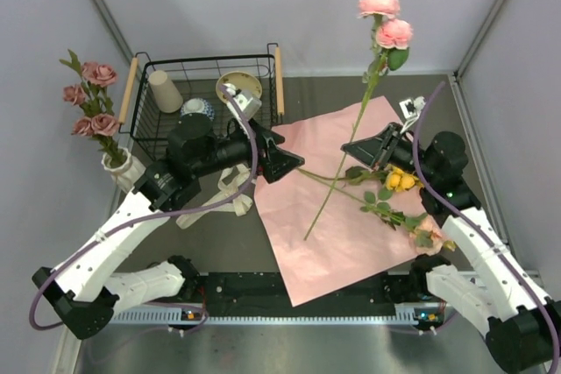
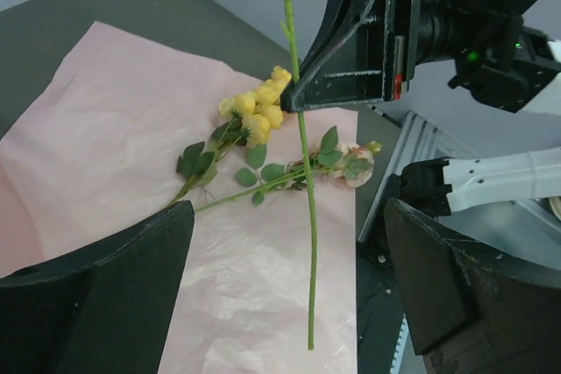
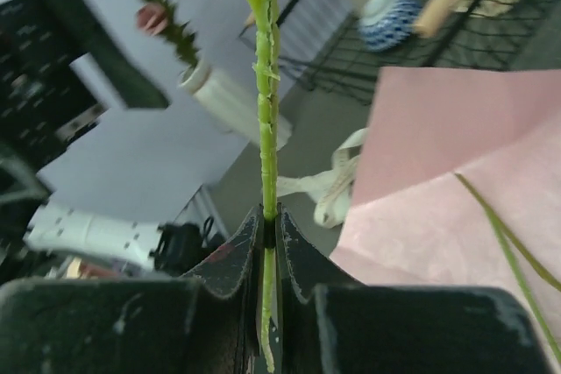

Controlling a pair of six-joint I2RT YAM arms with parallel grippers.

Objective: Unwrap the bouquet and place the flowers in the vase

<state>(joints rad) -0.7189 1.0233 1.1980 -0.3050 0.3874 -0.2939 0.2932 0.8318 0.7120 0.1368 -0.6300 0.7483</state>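
- R gripper, centre-right of the top view: it is pinching the pink rose about midway along its green stem. Jaws are sitting almost together w/ only the stem between them. R wrist view is showing the same: stem running up out of the pinched tips.
- The rose is standing near upright, leaning toward upper right of the frame. 2 open pink blooms + 1 bud are sitting at the top. Its cut end is hanging over the paper; can't tell if it is touching.
- L gripper, centre of the top view, at the paper's left edge: jaws are standing wide apart and gripping nothing. In L wrist view its 2 fingers are filling the lower corners, w/ the stem and R gripper beyond.
- The paper is lying flat, pink side up, centre to lower centre.
- 2 more flowers are lying on its right part: yellow rose and pale pink rose, stems pointing toward centre.
- Vase is standing upright at left edge, holding mauve roses, well apart from the held rose.
- Cream ribbon is lying loose, just left of the paper.
- Wire basket, upper left of centre, is holding a beige cup and a blue-white bowl.
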